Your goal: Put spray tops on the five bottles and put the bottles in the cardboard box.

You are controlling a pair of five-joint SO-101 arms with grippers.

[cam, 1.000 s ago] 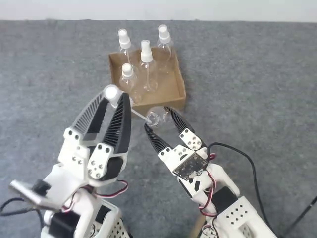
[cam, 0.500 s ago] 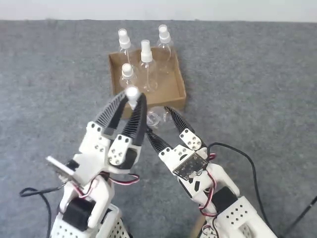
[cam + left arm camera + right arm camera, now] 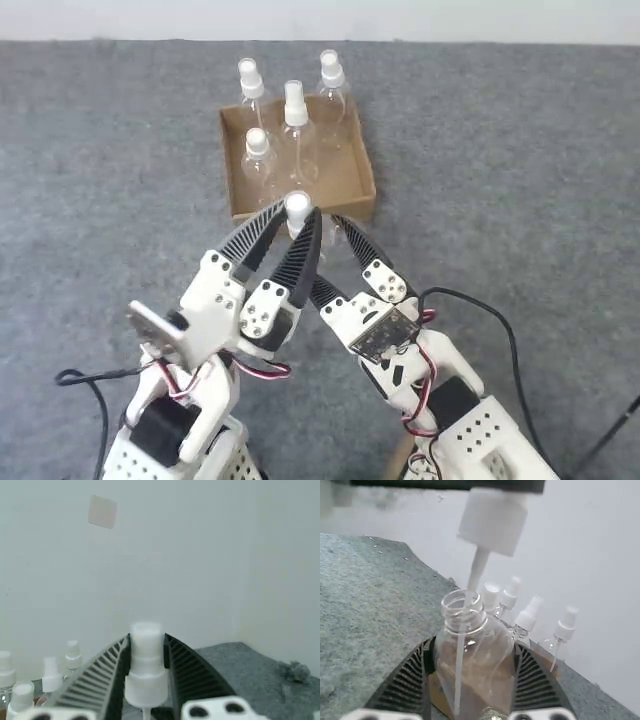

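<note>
Left gripper (image 3: 297, 211) is raised over the middle of the table (image 3: 520, 150), just in front of the near wall of the cardboard box (image 3: 364, 172). Its jaws are narrow and clamped on the collar of a white spray top (image 3: 146, 672), which hangs upright with its dip tube (image 3: 476, 567) pointing down.

Right gripper (image 3: 473, 652) sits below and slightly to the right. Its jaws are pressed against both sides of the open bottle (image 3: 481, 639), a clear bottle held upright off the table.

In the right wrist view, the dip tube passes through the bottle's neck and runs down inside the body. The white cap itself is above the rim and not touching it. Where the tube's lower end sits cannot be told, as it is hidden near the bottle's base.

The cardboard box lies toward the far edge of the table, about mid-width. Four capped bottles (image 3: 294, 105) stand upright inside it, three toward the far wall and one nearer the front left corner. All four carry white spray tops.

A black cable (image 3: 505, 335) trails over the grey table surface beside the right arm's base, at the near right corner.
</note>
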